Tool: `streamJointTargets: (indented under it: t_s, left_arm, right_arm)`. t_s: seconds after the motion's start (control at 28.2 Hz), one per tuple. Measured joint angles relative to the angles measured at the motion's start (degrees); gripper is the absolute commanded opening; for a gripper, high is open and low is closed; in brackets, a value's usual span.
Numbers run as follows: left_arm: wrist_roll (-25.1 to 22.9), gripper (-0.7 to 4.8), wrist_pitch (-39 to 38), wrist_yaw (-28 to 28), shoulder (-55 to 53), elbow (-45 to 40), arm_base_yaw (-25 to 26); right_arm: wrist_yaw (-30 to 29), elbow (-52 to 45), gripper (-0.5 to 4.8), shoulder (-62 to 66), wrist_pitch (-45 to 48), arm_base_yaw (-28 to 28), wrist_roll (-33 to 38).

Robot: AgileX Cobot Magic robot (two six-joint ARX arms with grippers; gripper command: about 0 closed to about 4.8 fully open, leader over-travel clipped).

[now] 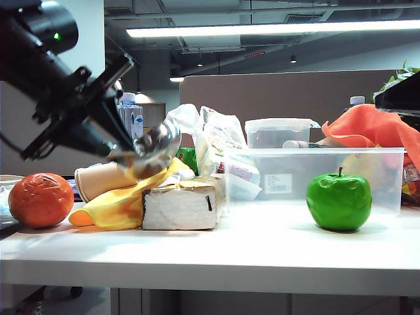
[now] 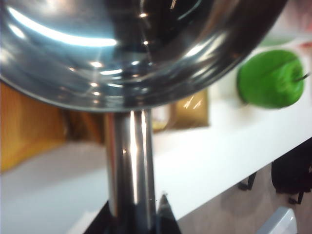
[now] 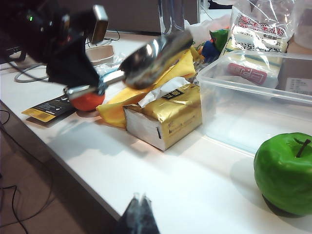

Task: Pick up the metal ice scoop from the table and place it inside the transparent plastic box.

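Both claws closed: left claw (image 2: 136, 222) grips the metal ice scoop's (image 1: 157, 146) handle, bowl tilted up-right; right claw (image 3: 139, 207) empty.

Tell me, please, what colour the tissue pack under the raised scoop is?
The tissue pack is shiny gold with white ends, clearest in the right wrist view.
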State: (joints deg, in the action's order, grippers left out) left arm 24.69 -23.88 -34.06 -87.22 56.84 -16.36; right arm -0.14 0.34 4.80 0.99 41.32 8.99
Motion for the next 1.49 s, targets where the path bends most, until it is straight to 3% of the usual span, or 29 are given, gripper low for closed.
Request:
streamJointTargets:
  t_s: [0.07,0.25,0.53,0.67,0.78,0.99,1.21,1.35,1.49]
  left_arm:
    - [-1.0,-0.06,-2.2,0.1,0.0,3.9,0.0]
    - [-12.7,-0.06,-13.8,1.1,0.0,14.7,0.0]
    - [-29.9,-0.06,-20.1,5.6,-4.0,28.3,-3.1]
    - [-40.7,-0.06,-25.4,14.7,-9.9,36.5,-9.7]
    - [-46.0,-0.06,-27.7,22.5,-14.1,41.4,-13.6]
    - [-55.9,-0.06,-24.9,38.1,-22.6,48.7,-19.3]
    - [-75.7,-0.06,-18.4,51.4,-29.3,52.9,-24.9]
    - [-82.1,-0.06,-13.5,51.2,-30.8,52.9,-25.6]
    - [-85.0,-0.06,-5.8,49.0,-30.9,53.0,-25.6]
  right_arm:
    - [0.0,0.0,-0.01,0.0,0.0,0.0,0.0]
    - [0.0,0.0,-0.01,0.0,0.0,0.0,0.0]
    - [0.0,0.0,-0.01,0.0,0.0,0.0,0.0]
    - [0.0,0.0,-0.01,0.0,0.0,-0.1,0.0]
    - [0.0,0.0,-0.01,0.0,0.0,-0.1,0.0]
    - [0.0,0.0,-0.01,0.0,0.0,-0.1,0.0]
    - [0.0,0.0,-0.01,0.0,0.0,-0.1,0.0]
    - [0.0,0.0,-0.01,0.0,0.0,-0.1,0.0]
    - [0.0,0.0,-0.01,0.0,0.0,-0.1,0.0]
